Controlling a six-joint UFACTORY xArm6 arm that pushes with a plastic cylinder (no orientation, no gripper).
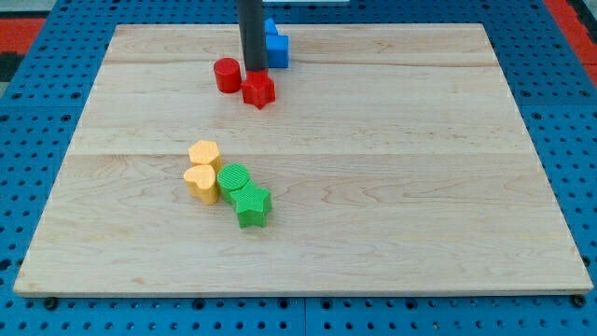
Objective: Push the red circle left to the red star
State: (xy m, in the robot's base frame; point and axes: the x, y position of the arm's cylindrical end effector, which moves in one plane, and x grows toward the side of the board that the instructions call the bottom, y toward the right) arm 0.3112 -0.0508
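My tip: the dark rod's lower end, my tip (254, 73), has no jaws to part or close; it holds nothing and stands at the red star-shaped block (258, 90), on its far edge.
Red circle: the red round block (227, 75) lies just left of my tip, beside the star, near the wooden table's (392, 187) top edge.
Blue block: (276, 45) behind the rod, shape unclear.
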